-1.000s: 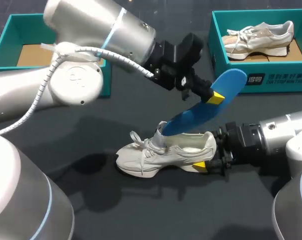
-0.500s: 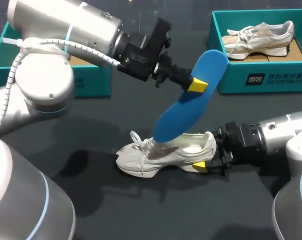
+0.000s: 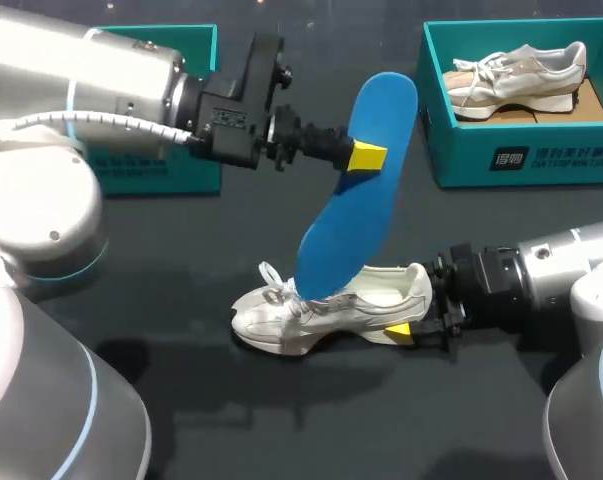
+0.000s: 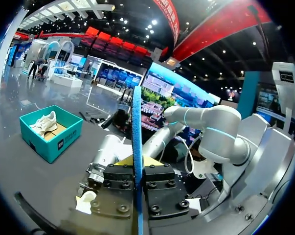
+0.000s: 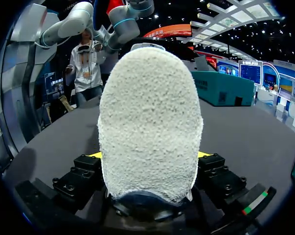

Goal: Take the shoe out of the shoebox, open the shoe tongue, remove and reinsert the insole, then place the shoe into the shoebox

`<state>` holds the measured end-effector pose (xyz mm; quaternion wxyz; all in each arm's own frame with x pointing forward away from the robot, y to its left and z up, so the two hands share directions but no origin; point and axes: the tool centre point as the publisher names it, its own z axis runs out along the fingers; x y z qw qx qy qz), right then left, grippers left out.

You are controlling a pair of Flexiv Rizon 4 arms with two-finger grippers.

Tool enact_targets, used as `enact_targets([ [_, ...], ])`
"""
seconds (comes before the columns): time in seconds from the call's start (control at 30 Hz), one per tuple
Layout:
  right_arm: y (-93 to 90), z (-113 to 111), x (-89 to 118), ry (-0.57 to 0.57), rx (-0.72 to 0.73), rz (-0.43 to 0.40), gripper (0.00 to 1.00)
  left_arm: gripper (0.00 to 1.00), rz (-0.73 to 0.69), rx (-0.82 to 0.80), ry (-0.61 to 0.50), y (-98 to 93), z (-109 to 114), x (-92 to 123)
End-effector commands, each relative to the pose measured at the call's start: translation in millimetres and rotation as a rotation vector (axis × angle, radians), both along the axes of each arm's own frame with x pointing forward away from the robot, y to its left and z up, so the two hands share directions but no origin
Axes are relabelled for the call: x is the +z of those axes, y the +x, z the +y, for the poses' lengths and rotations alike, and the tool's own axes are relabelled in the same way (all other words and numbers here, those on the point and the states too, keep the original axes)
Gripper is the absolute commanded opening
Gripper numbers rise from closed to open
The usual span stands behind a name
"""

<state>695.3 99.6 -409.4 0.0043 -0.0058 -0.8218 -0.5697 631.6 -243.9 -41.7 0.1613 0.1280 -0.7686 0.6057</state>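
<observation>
Dark tabletop: my left gripper (image 3: 366,157) is clamped on the blue insole (image 3: 336,240), which is held tilted above the white shoe (image 3: 311,312) with its lower end well above the shoe's opening. My right gripper (image 3: 409,322) grasps the shoe's heel, near the teal shoebox (image 3: 459,165).

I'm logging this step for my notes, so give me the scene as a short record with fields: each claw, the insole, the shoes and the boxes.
Shoe: white, upright on the table
Right claw: shut on the shoe's heel
Left claw: shut on the blue insole
Insole: tilted, lower end well above the shoe's opening, not inside it
Right box: holds a second shoe
Left box: partly hidden behind the left arm
</observation>
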Motion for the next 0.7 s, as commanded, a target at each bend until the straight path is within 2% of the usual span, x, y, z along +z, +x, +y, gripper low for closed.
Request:
enact_targets([
  [0.03, -1.4, 0.8, 1.1, -0.004, -0.001, 0.000, 0.00, 0.00, -0.007, 0.040, -0.034, -15.8, 30.0, 1.1],
  [0.7, -1.4, 0.8, 1.1, -0.004, -0.001, 0.000, 0.00, 0.00, 0.028, 0.026, -0.063, -26.0, 41.0, 3.1],
])
